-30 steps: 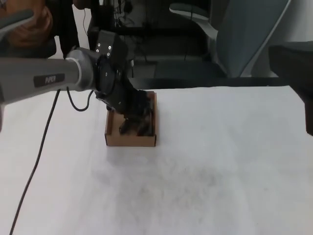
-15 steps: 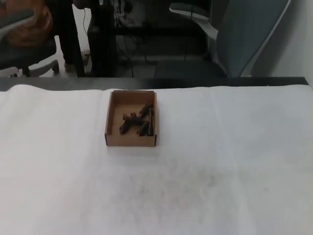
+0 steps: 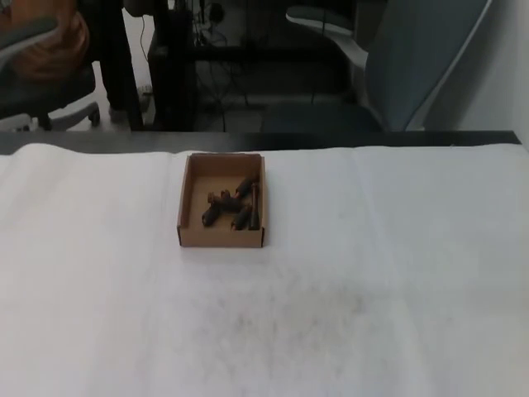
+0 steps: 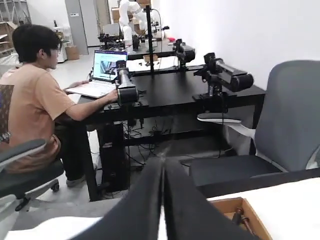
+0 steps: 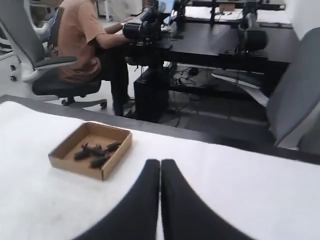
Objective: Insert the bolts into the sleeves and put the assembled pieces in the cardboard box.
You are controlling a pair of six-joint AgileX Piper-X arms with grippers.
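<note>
Dark assembled pieces (image 3: 232, 208) in cardboard box (image 3: 221, 236) on white bench (image 3: 372, 273)

The box (image 3: 221, 236) stood open-topped on the bench (image 3: 372, 289), low walls ringing the pieces (image 3: 234, 208) lying toward its right wall; flat white surface stretched wide to its left, right and near side.

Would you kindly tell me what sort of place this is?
Most likely a robotics lab: a cloth-covered bench with a cardboard box of dark parts, black desks behind carrying other robot arms and a laptop, plus office chairs.
</note>
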